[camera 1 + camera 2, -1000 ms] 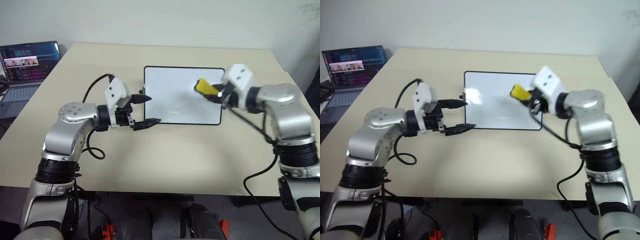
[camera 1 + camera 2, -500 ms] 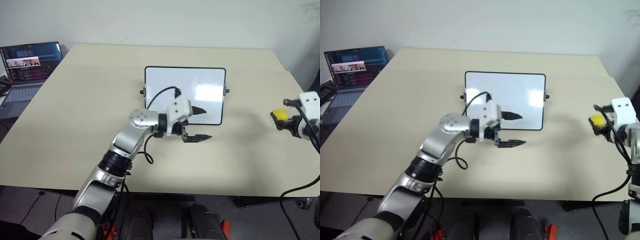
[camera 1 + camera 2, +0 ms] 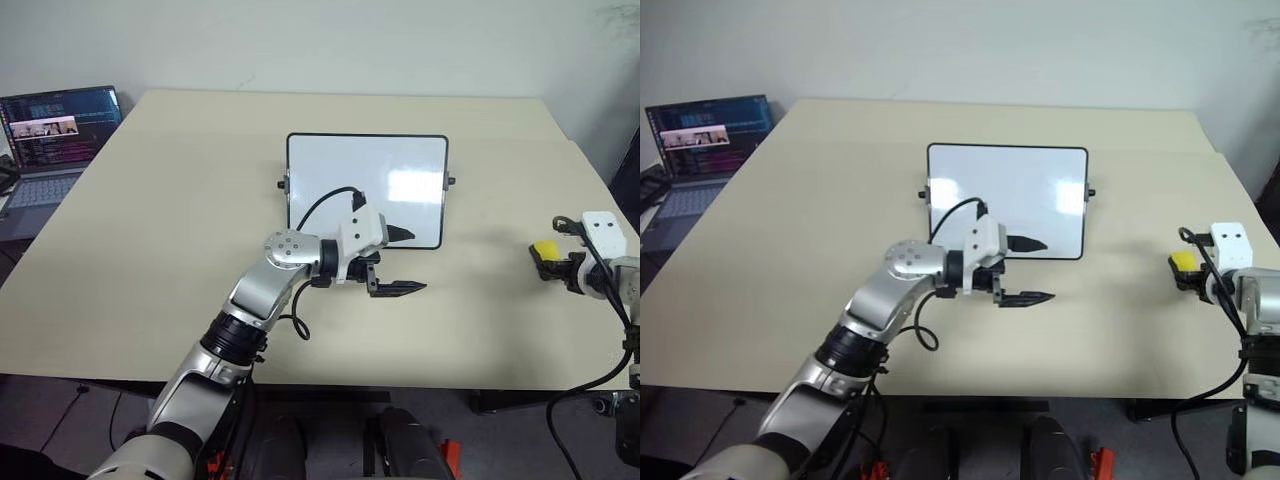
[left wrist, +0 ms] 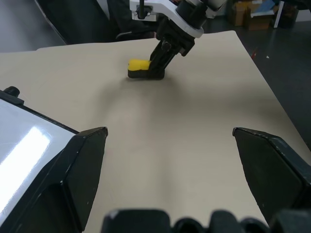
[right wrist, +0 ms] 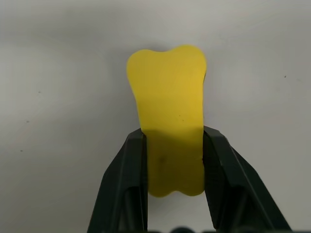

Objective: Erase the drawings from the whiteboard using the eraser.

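The whiteboard [image 3: 365, 180] lies at the table's middle, its face plain white with a glare patch; no drawings show on it. My left gripper [image 3: 415, 262] is open, level and pointing right, just short of the board's near right corner, with nothing between its fingers [image 4: 87, 160]. Far to the right, the yellow eraser [image 3: 545, 249] rests on the table on its black underside [image 4: 141, 74]. My right gripper [image 5: 172, 135] is shut on the eraser, with a finger pressed against each of its narrow sides.
An open laptop [image 3: 55, 130] stands off the table's far left corner. The tan table [image 3: 200, 230] is bare around the board. The table's right edge [image 3: 610, 180] runs close to the right gripper. A black cable loops from the left wrist over the board's near edge.
My right gripper carried the eraser off the board, right and down onto the table. My left gripper swung right along the board's near edge, then kept still.
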Controlling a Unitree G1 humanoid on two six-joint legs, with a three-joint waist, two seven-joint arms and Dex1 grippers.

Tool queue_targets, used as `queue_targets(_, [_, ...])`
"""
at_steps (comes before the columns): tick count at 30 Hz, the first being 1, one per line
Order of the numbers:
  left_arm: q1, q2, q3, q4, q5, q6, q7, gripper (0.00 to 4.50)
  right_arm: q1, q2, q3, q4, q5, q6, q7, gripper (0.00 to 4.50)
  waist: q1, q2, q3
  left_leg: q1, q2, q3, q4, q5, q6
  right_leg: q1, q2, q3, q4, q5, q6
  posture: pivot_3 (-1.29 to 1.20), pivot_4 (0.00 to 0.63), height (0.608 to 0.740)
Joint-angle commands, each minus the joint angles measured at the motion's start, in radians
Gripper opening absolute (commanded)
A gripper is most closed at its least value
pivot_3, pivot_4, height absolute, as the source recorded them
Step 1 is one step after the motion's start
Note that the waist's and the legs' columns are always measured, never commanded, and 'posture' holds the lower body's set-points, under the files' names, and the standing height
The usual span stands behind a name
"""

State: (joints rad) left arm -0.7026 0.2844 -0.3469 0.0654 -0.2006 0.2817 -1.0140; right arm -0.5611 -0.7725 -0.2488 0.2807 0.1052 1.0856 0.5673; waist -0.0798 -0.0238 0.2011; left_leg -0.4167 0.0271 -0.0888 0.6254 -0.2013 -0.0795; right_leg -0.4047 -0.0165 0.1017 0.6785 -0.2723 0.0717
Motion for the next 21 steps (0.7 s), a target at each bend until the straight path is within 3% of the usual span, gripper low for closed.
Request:
queue_targets(1, [-0.006, 0.002, 0.019, -0.046, -0.005, -0.002, 0.008, 4.5, -0.041, -0.019, 0.007, 0.029, 0.009, -0.041, -0.007, 2.69, -0.002, 0.0, 0.0, 0.0, 0.0, 0.0, 0.0, 0.0, 0.0, 0.0, 0.0, 0.0, 0.0, 0.0, 0.0, 0.0, 0.15, 0.74])
queue_targets(6, [-0.005, 0.009, 0.032, -0.046, -0.009, 0.0, 0.013, 4.5, -0.052, -0.034, 0.026, 0.038, 0.015, -0.035, 0.004, 4.46, -0.002, 0.0, 0.0, 0.0, 0.0, 0.0, 0.0, 0.0, 0.0, 0.0, 0.0, 0.0, 0.0, 0.0, 0.0, 0.0, 0.15, 0.74])
queue_targets(15, [-0.011, 0.043, 0.14, -0.067, -0.055, 0.038, 0.05, 4.5, -0.131, -0.069, -0.006, -0.081, 0.046, -0.018, -0.028, 4.46, -0.005, 0.001, 0.0, 0.0, 0.0, 0.0, 0.0, 0.0, 0.0, 0.0, 0.0, 0.0, 0.0, 0.0, 0.0, 0.0, 0.15, 0.74])
queue_targets(21, [-0.043, 0.105, 0.352, -0.008, -0.048, 0.04, 0.259, 4.5, -0.224, 0.103, -0.024, -0.014, 0.026, -0.303, -0.189, 4.46, -0.01, 0.0, 0.0, 0.001, 0.002, -0.001, 0.0, 0.0, 0.0, 0.0, 0.001, 0.0, 0.001, -0.001, 0.002, 0.0, 0.15, 0.74])
